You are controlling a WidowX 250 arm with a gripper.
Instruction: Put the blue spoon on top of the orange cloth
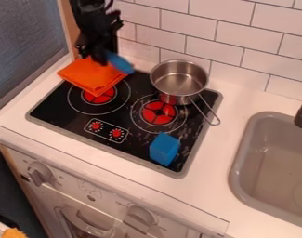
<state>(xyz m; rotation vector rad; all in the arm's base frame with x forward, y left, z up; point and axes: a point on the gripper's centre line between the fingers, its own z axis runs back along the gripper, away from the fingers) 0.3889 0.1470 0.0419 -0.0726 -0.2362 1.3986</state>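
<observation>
Blue spoon (120,63) @ btm of pincer (101,57), nr orange cloth (91,77).

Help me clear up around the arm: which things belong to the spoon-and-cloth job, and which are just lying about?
Part of the job:
- blue spoon
- orange cloth

Just lying about:
- metal pot
- blue block
- orange thing, bottom left corner

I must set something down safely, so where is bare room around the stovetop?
Bare counter lies between the stovetop and the sink, in front of the pot's handle. A narrower strip runs along the stovetop's front edge. It is crowded at the back left: gripper, spoon, cloth, with the pot nearby.
</observation>
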